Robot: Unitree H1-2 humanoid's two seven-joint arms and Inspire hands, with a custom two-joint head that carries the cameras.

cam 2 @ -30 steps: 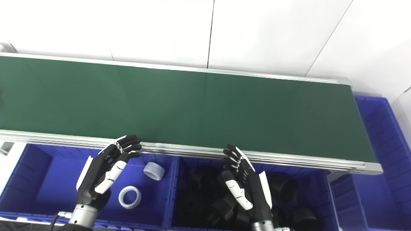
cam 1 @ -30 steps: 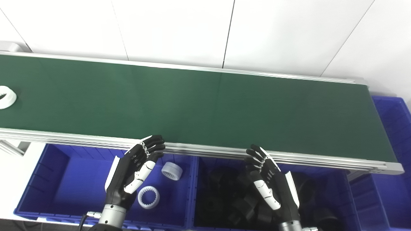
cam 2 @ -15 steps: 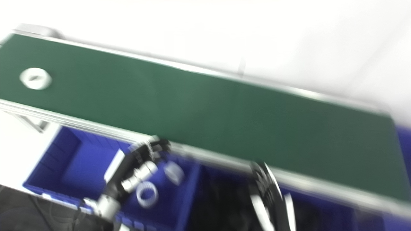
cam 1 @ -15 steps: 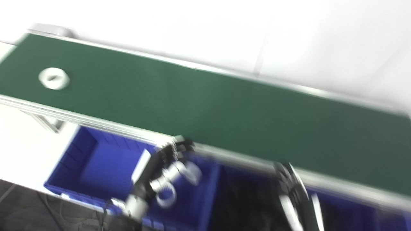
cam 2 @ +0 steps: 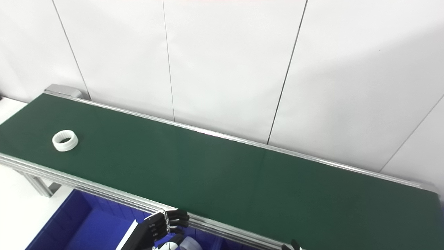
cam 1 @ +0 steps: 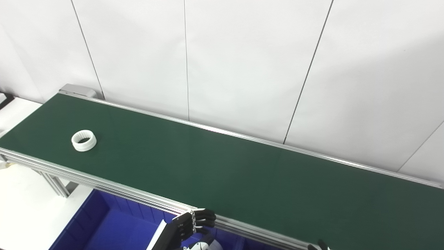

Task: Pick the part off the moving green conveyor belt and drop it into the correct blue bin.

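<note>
A white toothed ring (cam 1: 83, 140) lies flat on the green conveyor belt (cam 1: 242, 177), near its left end. My left hand (cam 1: 185, 229) hangs at the bottom edge, just in front of the belt's near rail and over a blue bin (cam 1: 104, 222). Its fingers are spread and hold nothing. The ring sits far to the left of that hand and further back. Of my right hand (cam 1: 318, 246) only dark fingertips show at the bottom edge, so its state is hidden.
A pale ring part (cam 2: 189, 243) peeks out in the bin below the left hand. The belt's aluminium near rail (cam 1: 104, 185) runs between the hands and the belt. A white panelled wall (cam 1: 242, 69) stands behind, and a white surface (cam 1: 20, 208) lies at the lower left.
The camera has swung up and to the left, so the bins and hands have dropped nearly out of the picture. The white ring has travelled rightward along the belt.
</note>
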